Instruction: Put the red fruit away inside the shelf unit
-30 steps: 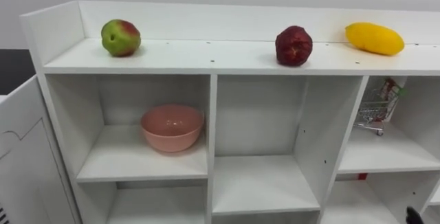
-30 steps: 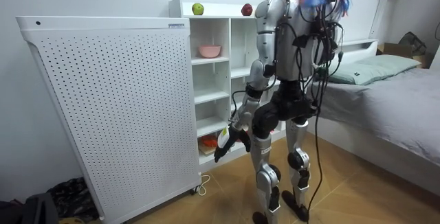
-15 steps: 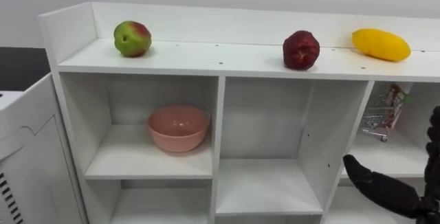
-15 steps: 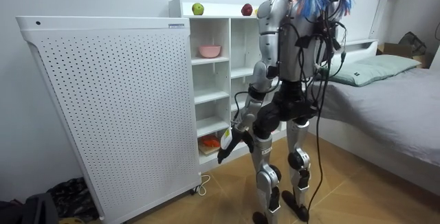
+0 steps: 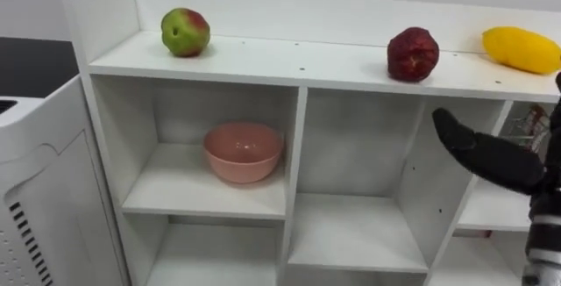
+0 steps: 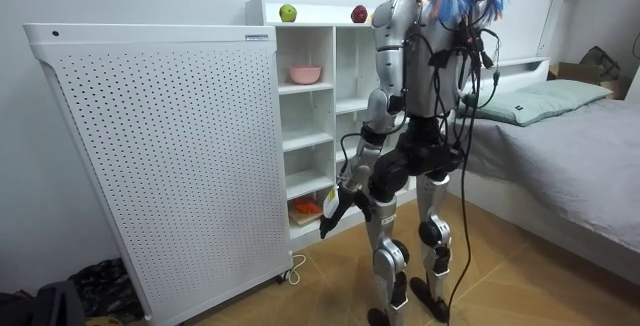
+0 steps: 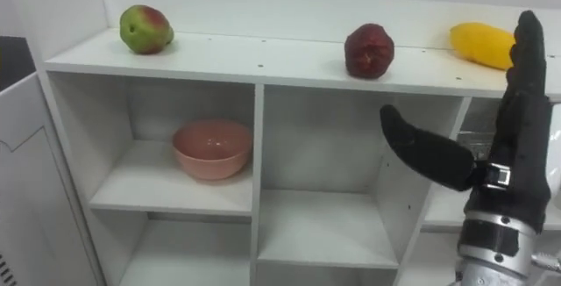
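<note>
Three fruits lie on top of the white closet point(image 5: 289, 62): a green-red apple point(image 5: 185, 32) at the left, a dark red fruit point(image 5: 413, 54) right of the middle, and a yellow fruit point(image 5: 521, 49) at the far right. My right hand point(image 7: 519, 146) is raised in front of the closet's right column. It is open and holds nothing, its fingers reaching up to the yellow fruit's height and its thumb stretched left. In the room view I stand facing the closet, and my left hand point(image 6: 333, 206) hangs open by my thigh.
A pink bowl point(image 5: 243, 152) sits in the upper left compartment. A small toy cart point(image 7: 474, 148) stands in the right compartment, behind my thumb. A white perforated panel point(image 6: 150, 156) flanks the closet's left side. A bed point(image 6: 560, 136) is to my right.
My right hand has risen from the lower right corner to shelf height in front of the right column. The eye view has shifted, and the fruits stay in place.
</note>
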`<state>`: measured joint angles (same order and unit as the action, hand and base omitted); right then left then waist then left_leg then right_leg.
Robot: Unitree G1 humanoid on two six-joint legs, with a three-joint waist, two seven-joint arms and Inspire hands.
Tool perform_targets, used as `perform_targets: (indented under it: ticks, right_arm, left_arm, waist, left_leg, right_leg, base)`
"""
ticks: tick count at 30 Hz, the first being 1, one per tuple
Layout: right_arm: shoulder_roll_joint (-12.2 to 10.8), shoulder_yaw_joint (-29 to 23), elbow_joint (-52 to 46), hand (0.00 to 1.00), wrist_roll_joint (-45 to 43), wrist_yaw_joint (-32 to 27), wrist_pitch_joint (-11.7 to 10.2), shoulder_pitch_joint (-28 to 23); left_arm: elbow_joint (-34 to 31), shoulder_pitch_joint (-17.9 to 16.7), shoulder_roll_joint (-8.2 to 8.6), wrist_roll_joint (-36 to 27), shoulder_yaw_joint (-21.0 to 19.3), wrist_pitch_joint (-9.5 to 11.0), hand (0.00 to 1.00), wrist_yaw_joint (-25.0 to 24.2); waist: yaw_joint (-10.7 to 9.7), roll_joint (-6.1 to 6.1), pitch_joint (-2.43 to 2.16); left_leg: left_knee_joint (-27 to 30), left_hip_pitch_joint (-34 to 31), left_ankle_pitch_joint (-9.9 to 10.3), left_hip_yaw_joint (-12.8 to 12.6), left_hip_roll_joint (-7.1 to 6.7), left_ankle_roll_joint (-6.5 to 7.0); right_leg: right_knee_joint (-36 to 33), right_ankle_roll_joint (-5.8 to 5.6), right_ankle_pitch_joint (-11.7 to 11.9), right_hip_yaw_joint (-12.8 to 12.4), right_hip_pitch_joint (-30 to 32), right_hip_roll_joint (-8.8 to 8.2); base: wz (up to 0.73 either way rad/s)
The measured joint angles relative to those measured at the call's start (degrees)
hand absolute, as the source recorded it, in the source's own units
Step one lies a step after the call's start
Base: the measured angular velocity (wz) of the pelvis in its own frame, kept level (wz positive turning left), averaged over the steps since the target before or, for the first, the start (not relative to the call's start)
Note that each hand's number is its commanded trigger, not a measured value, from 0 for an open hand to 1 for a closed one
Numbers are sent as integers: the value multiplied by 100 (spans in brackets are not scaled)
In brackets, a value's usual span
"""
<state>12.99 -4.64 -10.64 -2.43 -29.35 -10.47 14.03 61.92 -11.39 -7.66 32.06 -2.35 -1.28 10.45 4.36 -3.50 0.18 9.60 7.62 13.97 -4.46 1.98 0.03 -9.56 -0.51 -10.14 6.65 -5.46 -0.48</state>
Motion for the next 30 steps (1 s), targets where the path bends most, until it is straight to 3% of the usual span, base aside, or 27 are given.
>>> perform_targets:
  ticks: [10,14,19,25,30]
  right_arm:
    - [129,0,251,0,696,38,0,490]
    - [311,-1,908,0,906,29,17,954]
    - [316,-1,1206,0,1004,113,58,1225]
    - [365,-4,1501,0,1024,253,160,1339]
    - [586,4,1627,0,1115,466,307,1488]
  left_arm:
    - [-11,21,-31,13,31,-1,0,-115]
    - [-3,11,-33,18,44,-11,0,-116]
    - [-17,26,-36,18,41,-121,0,-136]
    - [-164,29,-51,97,20,-213,0,-279]
    - [-279,17,-94,187,20,-243,0,-361]
  waist:
    - [98,-41,25]
    - [113,-60,28]
    - [142,-65,26]
    - [224,-85,12]
    - [232,-146,-28]
  left_leg:
    - [16,-7,-2,60,0,-3]
    - [35,-7,-4,59,-6,-3]
    - [80,-74,-4,66,-13,-2]
    - [119,-143,-9,136,-22,-2]
    - [119,-186,-22,202,-25,-2]
  right_leg:
    - [3,0,0,144,-26,-8]
    - [-5,0,0,224,-34,-23]
    - [-3,0,0,235,-7,-31]
    - [-6,2,1,312,38,-45]
    - [-6,2,1,379,49,-53]
  base:
    - [3]
    - [0]
    - [1]
    - [5]
    - [7]
